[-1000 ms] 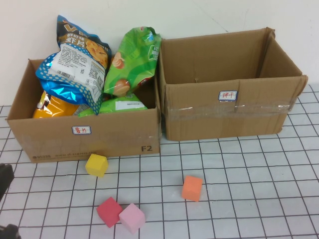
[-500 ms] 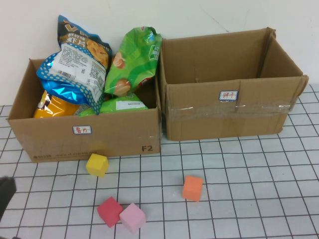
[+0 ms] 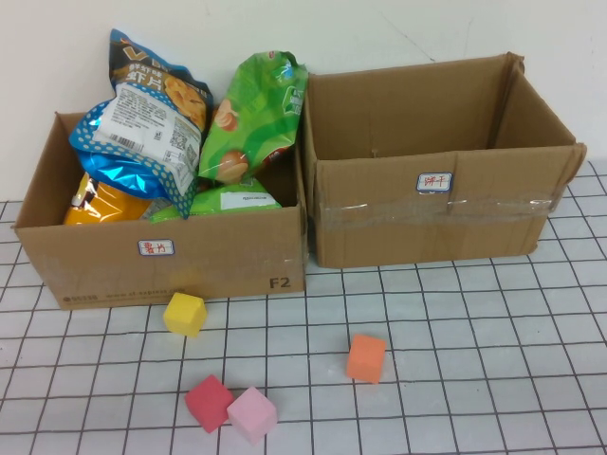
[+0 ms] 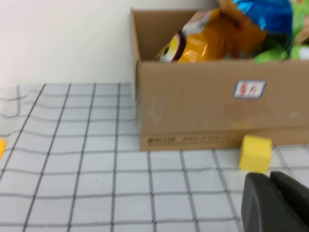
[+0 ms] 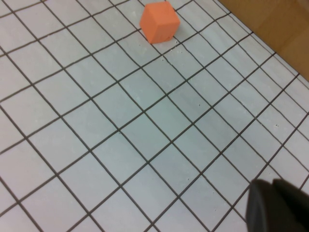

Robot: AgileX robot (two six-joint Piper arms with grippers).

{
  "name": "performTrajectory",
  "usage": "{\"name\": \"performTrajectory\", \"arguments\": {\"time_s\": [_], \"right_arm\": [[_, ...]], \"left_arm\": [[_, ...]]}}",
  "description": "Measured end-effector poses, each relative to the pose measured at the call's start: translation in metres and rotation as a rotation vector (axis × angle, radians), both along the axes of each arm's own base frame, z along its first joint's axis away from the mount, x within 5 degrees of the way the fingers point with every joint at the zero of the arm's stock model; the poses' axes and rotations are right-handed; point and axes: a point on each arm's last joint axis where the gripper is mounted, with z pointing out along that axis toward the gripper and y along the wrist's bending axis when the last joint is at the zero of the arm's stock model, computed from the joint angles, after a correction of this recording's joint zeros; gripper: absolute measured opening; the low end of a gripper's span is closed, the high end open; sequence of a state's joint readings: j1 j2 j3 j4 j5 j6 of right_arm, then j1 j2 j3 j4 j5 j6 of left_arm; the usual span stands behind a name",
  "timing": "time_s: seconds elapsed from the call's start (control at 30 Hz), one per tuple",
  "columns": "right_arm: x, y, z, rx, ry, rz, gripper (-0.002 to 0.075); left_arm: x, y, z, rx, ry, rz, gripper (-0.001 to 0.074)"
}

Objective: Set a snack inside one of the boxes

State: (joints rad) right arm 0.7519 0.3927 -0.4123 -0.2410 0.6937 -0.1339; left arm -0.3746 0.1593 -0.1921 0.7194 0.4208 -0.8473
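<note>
Two cardboard boxes stand side by side at the back. The left box [image 3: 161,261] holds several snack bags: a blue one [image 3: 142,133], a green one [image 3: 254,114] and an orange one [image 3: 100,204]. The right box [image 3: 436,213] looks empty inside. Neither arm shows in the high view. In the left wrist view my left gripper [image 4: 271,180] is shut and empty, well above the gridded table in front of the left box [image 4: 212,106], close to a yellow cube [image 4: 256,152]. My right gripper [image 5: 273,186] is shut and empty above bare grid, away from an orange cube [image 5: 159,21].
Foam cubes lie on the gridded table in front of the boxes: yellow [image 3: 184,314], orange [image 3: 365,357], red [image 3: 208,402] and pink [image 3: 251,414]. A white wall stands behind the boxes.
The dark left arm at the high view's lower left edge has drawn back out of that view. Boxes, snacks and cubes have not moved.
</note>
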Motion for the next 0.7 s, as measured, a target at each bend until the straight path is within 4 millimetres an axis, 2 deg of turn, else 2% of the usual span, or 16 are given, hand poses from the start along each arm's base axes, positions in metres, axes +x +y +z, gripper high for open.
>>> {"name": "performTrajectory", "arguments": {"time_s": [0.23, 0.43, 0.7], "right_arm": [[0.0, 0.0, 0.0, 0.0, 0.0, 0.0, 0.0001], [0.0, 0.0, 0.0, 0.0, 0.0, 0.0, 0.0001], [0.0, 0.0, 0.0, 0.0, 0.0, 0.0, 0.0001]], "left_arm": [[-0.01, 0.0, -0.031, 0.028, -0.013, 0.038, -0.0001], [-0.01, -0.002, -0.059, 0.014, 0.019, 0.046, -0.0001], [-0.011, -0.004, -0.064, 0.038, 0.063, 0.021, -0.0001]]}}
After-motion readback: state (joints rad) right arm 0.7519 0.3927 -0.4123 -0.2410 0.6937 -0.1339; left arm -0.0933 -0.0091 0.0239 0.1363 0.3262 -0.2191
